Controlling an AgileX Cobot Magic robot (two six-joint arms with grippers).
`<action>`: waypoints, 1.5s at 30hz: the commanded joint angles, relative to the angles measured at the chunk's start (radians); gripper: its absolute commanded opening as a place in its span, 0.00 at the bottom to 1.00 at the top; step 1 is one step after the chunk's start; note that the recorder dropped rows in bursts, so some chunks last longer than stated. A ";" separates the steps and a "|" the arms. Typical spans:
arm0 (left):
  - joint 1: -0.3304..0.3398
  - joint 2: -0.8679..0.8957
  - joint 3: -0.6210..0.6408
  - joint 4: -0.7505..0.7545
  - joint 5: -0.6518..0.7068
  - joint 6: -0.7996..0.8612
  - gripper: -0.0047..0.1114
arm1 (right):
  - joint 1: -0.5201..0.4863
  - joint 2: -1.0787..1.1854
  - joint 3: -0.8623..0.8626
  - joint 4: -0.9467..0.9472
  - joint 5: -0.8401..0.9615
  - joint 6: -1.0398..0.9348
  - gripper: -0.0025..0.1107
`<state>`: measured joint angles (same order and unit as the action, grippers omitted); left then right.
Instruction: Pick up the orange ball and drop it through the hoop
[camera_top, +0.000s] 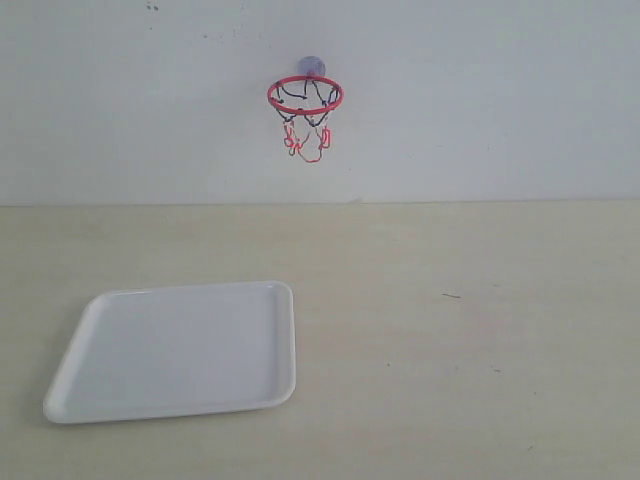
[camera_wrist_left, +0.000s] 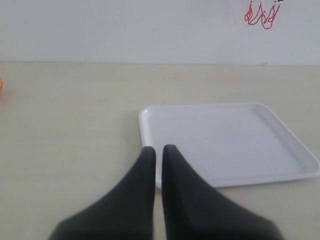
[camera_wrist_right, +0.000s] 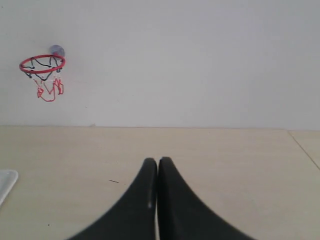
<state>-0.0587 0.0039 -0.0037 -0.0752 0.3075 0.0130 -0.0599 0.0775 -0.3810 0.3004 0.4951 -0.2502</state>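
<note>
The hoop (camera_top: 305, 96), red ring with black-and-red net, hangs on the white back wall by a clear suction cup (camera_top: 311, 66); it also shows in the right wrist view (camera_wrist_right: 42, 64), and only its net tips (camera_wrist_left: 261, 15) in the left wrist view. A sliver of the orange ball (camera_wrist_left: 1, 83) peeks in at the edge of the left wrist view; the exterior view does not show it. My left gripper (camera_wrist_left: 158, 148) is shut and empty, near a corner of the white tray (camera_wrist_left: 280, 135). My right gripper (camera_wrist_right: 157, 161) is shut and empty above bare table.
A white rectangular tray (camera_top: 90, 330) lies empty on the beige table at the front left. The table edge (camera_wrist_right: 302, 147) shows in the right wrist view. Neither arm appears in the exterior view.
</note>
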 joint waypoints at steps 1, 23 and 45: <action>0.002 -0.004 0.004 -0.011 -0.002 0.003 0.08 | -0.001 -0.005 0.015 -0.127 -0.019 0.106 0.02; 0.002 -0.004 0.004 -0.011 -0.002 0.003 0.08 | -0.001 -0.044 0.381 -0.192 -0.160 0.265 0.02; 0.002 -0.004 0.004 -0.011 -0.002 0.003 0.08 | 0.172 -0.077 0.381 -0.183 -0.159 0.200 0.02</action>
<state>-0.0587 0.0039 -0.0037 -0.0752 0.3075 0.0130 0.0943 0.0045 0.0001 0.1131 0.3370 -0.0438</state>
